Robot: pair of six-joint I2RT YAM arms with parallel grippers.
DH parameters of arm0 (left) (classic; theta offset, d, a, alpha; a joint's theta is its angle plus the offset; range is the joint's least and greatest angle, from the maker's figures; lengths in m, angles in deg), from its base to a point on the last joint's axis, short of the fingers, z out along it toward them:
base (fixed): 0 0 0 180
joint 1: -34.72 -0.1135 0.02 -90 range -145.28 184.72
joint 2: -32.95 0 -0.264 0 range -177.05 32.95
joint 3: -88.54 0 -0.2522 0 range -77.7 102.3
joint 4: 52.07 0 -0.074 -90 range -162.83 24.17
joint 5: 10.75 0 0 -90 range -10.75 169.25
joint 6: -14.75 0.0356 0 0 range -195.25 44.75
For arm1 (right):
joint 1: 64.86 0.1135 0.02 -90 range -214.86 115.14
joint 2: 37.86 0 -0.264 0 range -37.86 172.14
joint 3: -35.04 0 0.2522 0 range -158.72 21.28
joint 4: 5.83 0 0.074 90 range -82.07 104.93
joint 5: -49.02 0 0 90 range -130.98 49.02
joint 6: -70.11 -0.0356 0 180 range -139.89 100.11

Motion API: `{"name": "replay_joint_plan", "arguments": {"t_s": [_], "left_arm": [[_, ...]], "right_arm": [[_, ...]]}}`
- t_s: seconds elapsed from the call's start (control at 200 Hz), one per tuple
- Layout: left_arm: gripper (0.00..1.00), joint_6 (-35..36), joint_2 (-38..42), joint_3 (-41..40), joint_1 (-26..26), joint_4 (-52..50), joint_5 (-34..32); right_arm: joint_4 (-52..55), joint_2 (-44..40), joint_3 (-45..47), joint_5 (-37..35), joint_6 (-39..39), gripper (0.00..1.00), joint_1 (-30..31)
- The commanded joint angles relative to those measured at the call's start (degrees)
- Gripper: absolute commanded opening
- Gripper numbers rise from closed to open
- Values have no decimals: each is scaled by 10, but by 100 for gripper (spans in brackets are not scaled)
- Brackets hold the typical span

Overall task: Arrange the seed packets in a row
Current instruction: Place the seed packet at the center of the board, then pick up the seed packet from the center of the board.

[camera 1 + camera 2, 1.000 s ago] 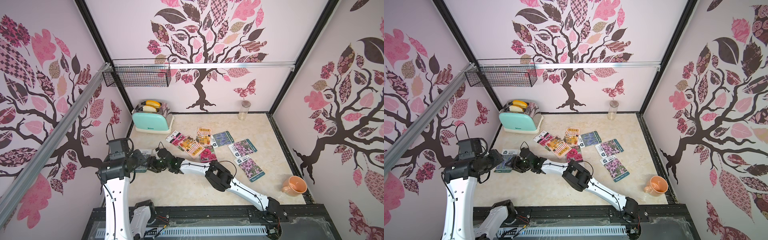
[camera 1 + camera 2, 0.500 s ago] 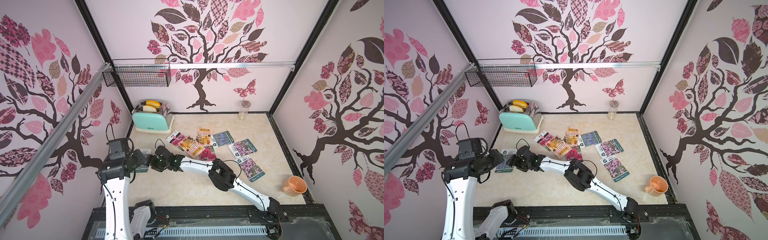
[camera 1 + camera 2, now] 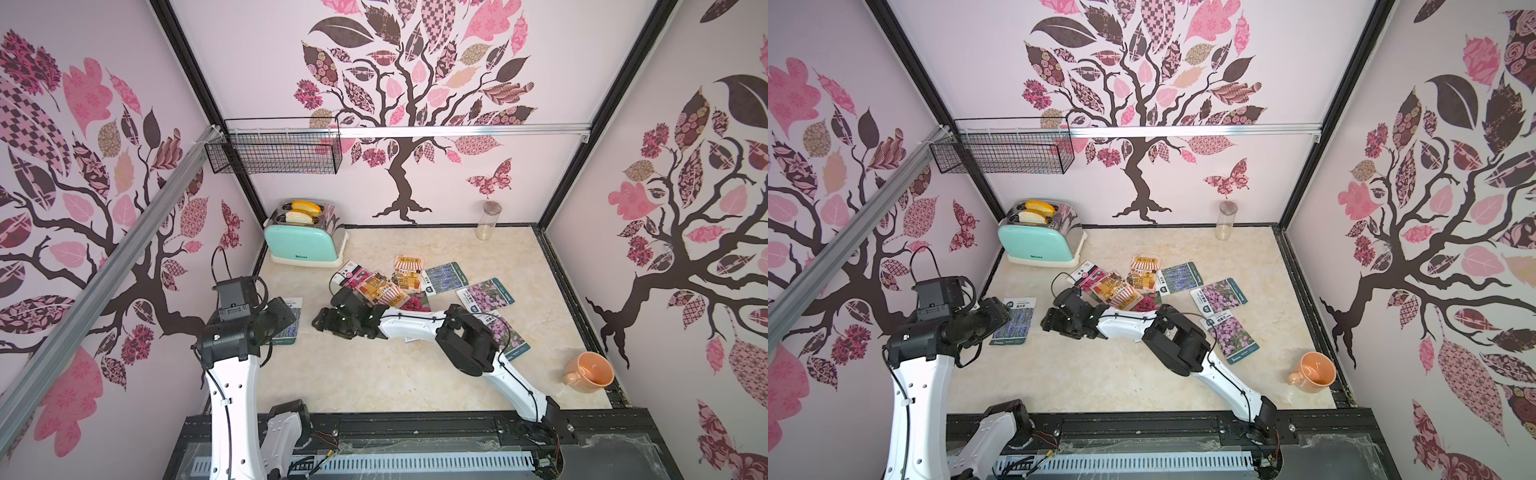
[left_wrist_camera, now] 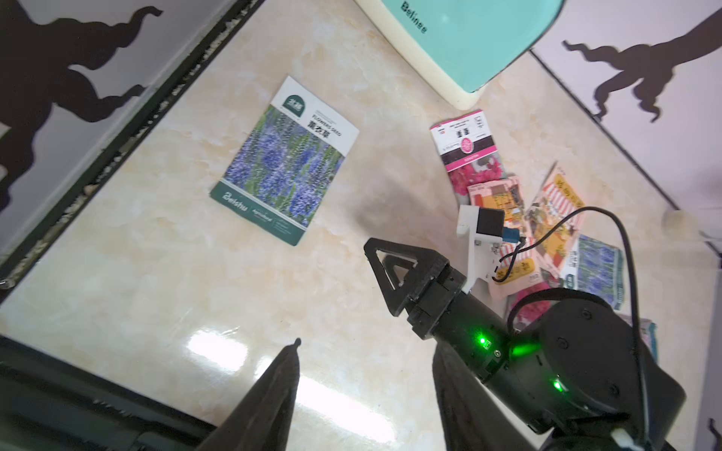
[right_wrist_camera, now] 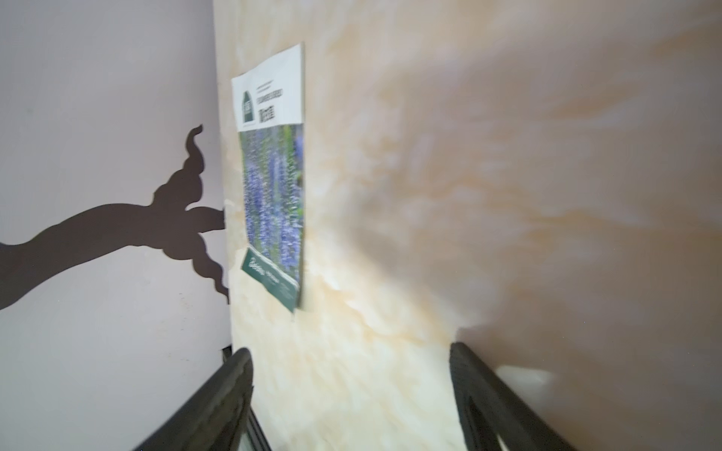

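We judge the lavender packet (image 4: 285, 160), flat beside the wall (image 5: 97, 97), begins the row. The left gripper (image 4: 367, 390) and right gripper (image 5: 351, 390) both gape empty, clear of it.

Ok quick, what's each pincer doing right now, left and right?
Left pincer: open, holding nothing.
Right pincer: open, holding nothing.

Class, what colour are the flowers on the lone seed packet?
Blue-violet; the lone seed packet shows best in the left wrist view.
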Motion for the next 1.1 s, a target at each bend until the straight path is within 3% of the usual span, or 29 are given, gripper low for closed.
{"name": "replay_joint_plan", "arguments": {"t_s": [0.0,0.07,0.14,0.24,0.365,0.465,0.805,1.095], "left_arm": [[60,-24,26,-23,7,78,139],[62,-50,35,-37,35,133,155],[64,-67,27,-46,87,188,144],[64,-97,-17,-44,173,241,93],[65,-111,-119,-17,326,280,-24],[66,-122,-219,9,393,339,-33],[64,-96,-544,213,451,378,20],[59,-87,-688,336,462,325,12]], "right_arm": [[34,-121,129,-26,83,80,-82],[-9,-203,240,-17,100,80,-141],[-7,-257,295,1,143,80,-202],[19,-282,314,82,201,80,-294],[40,-291,320,143,262,81,-389],[57,-280,307,162,293,82,-439],[86,-237,262,161,357,80,-526],[106,-197,227,151,371,80,-536]]}}
